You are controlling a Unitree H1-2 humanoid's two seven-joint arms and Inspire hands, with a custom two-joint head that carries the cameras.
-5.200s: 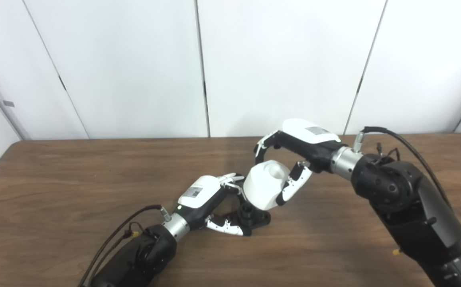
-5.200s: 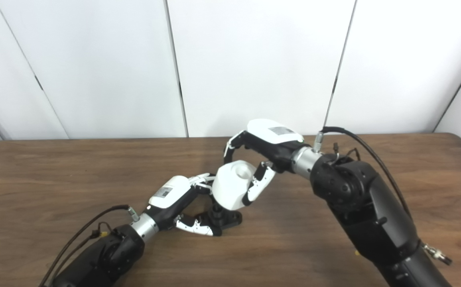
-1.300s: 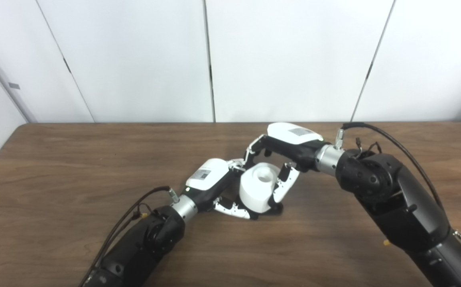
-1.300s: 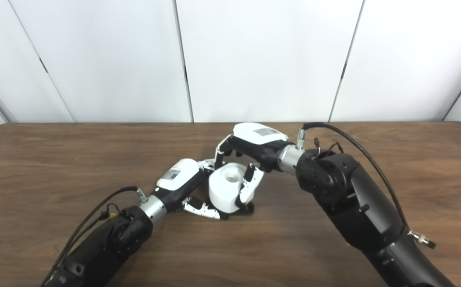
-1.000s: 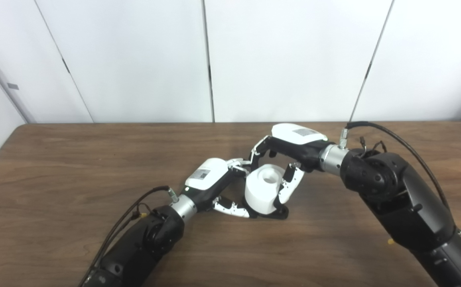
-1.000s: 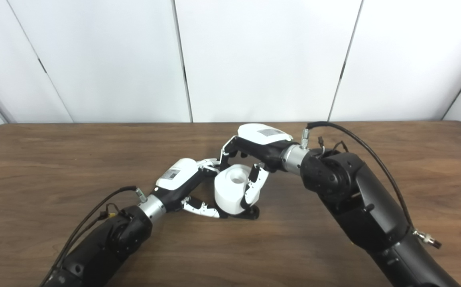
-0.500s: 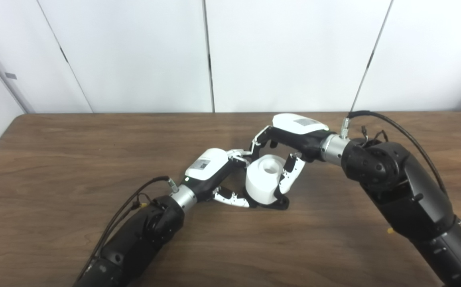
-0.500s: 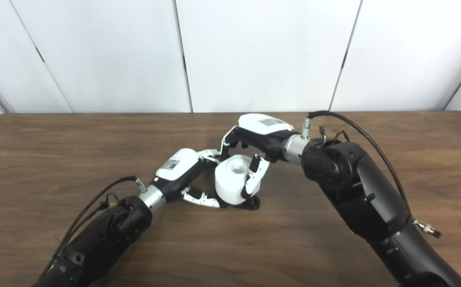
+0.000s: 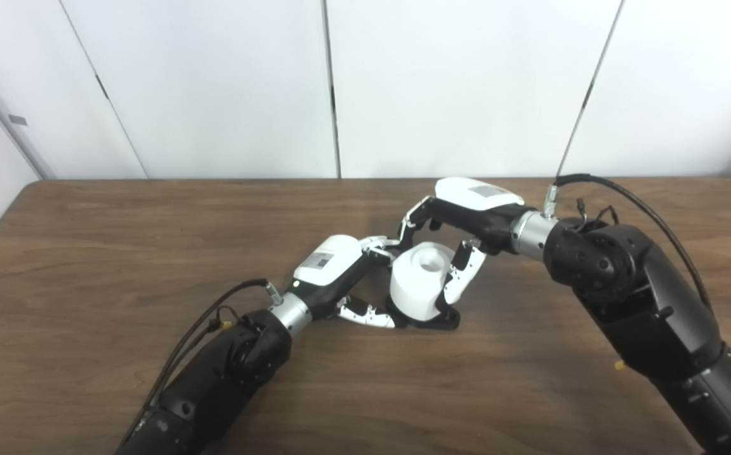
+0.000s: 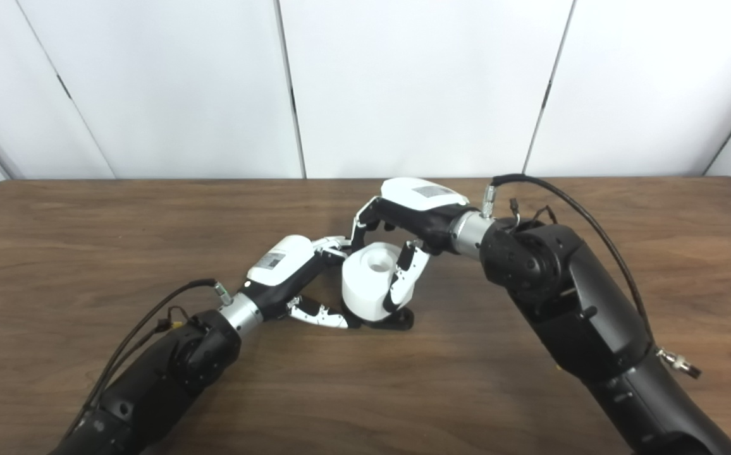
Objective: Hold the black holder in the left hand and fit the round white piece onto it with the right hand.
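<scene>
Where the left eye view looks down on the brown wood-grain table (image 9: 87,253), the round white plastic piece (image 9: 421,280) with a hollow in its top stands upright on the flat black plastic holder (image 9: 436,318), whose base rests on the tabletop. The right hand (image 9: 460,221) is closed around the white piece, its fingers (image 9: 411,218) curled over the far side and its thumb pressed against the near side. The left hand (image 9: 343,275) is clamped on the holder's left end, thumb along the table.

In the right eye view, the same white piece (image 10: 372,280) hides most of the holder (image 10: 397,319). The left hand (image 10: 289,268) grips from the left, the right hand (image 10: 413,208) from above. White wall panels (image 10: 403,82) stand behind the table.
</scene>
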